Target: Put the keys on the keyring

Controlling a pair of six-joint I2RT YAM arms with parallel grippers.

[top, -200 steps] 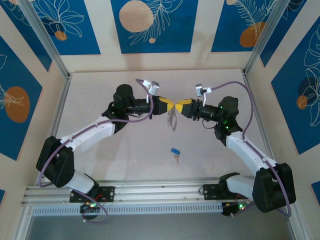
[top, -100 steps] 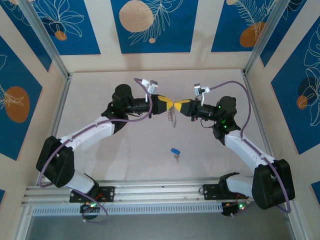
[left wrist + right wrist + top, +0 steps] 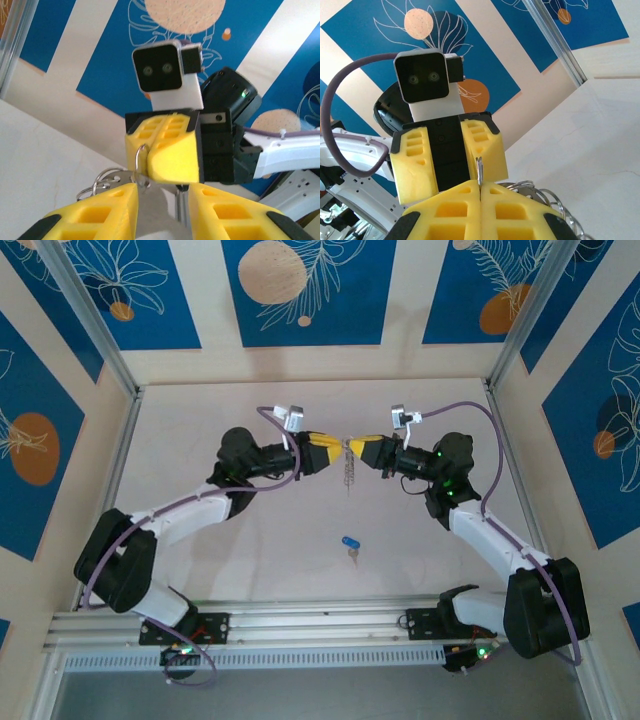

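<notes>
The keyring [image 3: 347,468] is a bunch of grey wire loops hanging above the mid table between both yellow-fingered grippers. My right gripper [image 3: 362,447] is shut on one thin loop; in the right wrist view that keyring loop [image 3: 479,170] stands pinched at my right gripper [image 3: 480,192], with more loops to the right. My left gripper [image 3: 328,446] faces it with fingers apart. In the left wrist view my left gripper [image 3: 162,192] is open, the keyring [image 3: 107,179] at its left fingertip. A small key with a blue head [image 3: 349,544] lies alone on the table, nearer the arm bases.
The pale table [image 3: 250,530] is boxed in by walls with blue patterned panels and metal posts [image 3: 100,340] at the back corners. An aluminium rail [image 3: 320,615] runs along the near edge by the arm bases.
My right gripper closed on the keyring, then my left gripper opened and let go. The keyring now hangs from the right gripper, at about the same height as before.
</notes>
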